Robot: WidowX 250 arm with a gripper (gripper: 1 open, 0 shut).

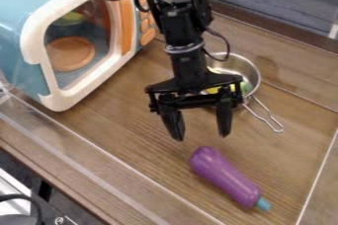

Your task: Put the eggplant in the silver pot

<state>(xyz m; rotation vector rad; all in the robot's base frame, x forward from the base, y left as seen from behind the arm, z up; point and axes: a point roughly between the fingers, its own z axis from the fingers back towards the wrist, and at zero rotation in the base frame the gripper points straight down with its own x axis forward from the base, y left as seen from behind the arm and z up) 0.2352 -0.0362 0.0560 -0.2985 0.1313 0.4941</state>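
Gripper [196, 126]: jaws spread wide, empty, pointing down at the table, likely set for a grasp; eggplant [222, 175]: lying flat just below and right of it, untouched, stem outward; pot [238, 74]: upright behind the arm, partly hidden, awaiting it.

Gripper [196, 123]: jaws wide apart, pointing steeply down, hanging over bare wood near the table's middle.
Eggplant [224, 176]: lies flat toward the near right corner, apart from the fingertips; open wood all round it.
Silver pot [239, 79]: behind the arm, which blocks most of its mouth in this view; wire handle [268, 120] juts toward the right edge.
Toy microwave [69, 37]: fills the far left corner, door shut.
Table [106, 140]: near-left stretch bare.
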